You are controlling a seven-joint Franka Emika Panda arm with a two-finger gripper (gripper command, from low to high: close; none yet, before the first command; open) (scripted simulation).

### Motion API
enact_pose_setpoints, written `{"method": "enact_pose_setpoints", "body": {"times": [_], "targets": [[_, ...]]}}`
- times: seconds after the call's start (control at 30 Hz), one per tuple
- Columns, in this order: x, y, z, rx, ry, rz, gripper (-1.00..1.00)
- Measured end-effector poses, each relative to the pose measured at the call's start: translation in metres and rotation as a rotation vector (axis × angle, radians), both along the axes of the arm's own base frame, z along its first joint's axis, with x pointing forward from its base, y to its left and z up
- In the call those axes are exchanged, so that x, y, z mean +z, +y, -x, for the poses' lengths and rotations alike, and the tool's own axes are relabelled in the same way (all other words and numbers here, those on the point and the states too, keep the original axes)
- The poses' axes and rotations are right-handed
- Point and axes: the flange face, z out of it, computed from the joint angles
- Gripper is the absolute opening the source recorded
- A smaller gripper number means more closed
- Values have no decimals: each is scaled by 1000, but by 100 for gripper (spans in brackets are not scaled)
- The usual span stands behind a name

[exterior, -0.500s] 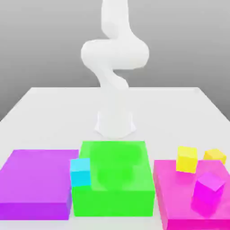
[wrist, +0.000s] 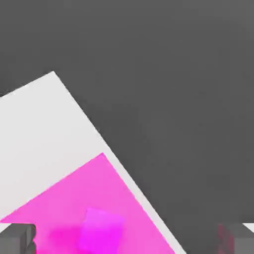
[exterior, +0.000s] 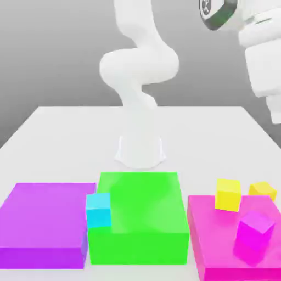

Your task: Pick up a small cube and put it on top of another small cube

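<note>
Golden-yellow small cube (exterior: 262, 190) sits at the far corner of the flat magenta block (exterior: 219, 241), just beside a lemon-yellow cube (exterior: 228, 194). Your claw (wrist: 127, 238), fingers apart, hangs high; descend carelessly and you grab its neighbour. Cyan cube (exterior: 98, 210) waits well apart.

We counted three big flat blocks on the surface (exterior: 66, 137): one purple block (exterior: 44, 222), one green block (exterior: 140, 219) and one magenta block (exterior: 219, 247). We counted four small cubes: one cyan cube (exterior: 99, 210), one lemon cube (exterior: 228, 194), one golden cube (exterior: 263, 190) and one magenta cube (exterior: 254, 229). We saw two arms (exterior: 140, 71).
</note>
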Motion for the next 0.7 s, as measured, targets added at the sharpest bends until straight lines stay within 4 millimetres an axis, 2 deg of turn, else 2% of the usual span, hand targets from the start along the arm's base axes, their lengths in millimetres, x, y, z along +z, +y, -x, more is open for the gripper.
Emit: {"method": "enact_pose_setpoints", "body": {"times": [0.13, 0.27, 0.37, 0.53, 0.57, 0.7], "targets": [[-74, 46, 43, 258, 62, 96, 0], [-144, 85, 111, 555, 116, 195, 0], [-192, 87, 143, 705, 154, 260, 0], [-250, 88, 151, 743, 165, 275, 0], [-260, 87, 151, 743, 165, 275, -100], [-260, 87, 151, 743, 166, 276, -100]]}}
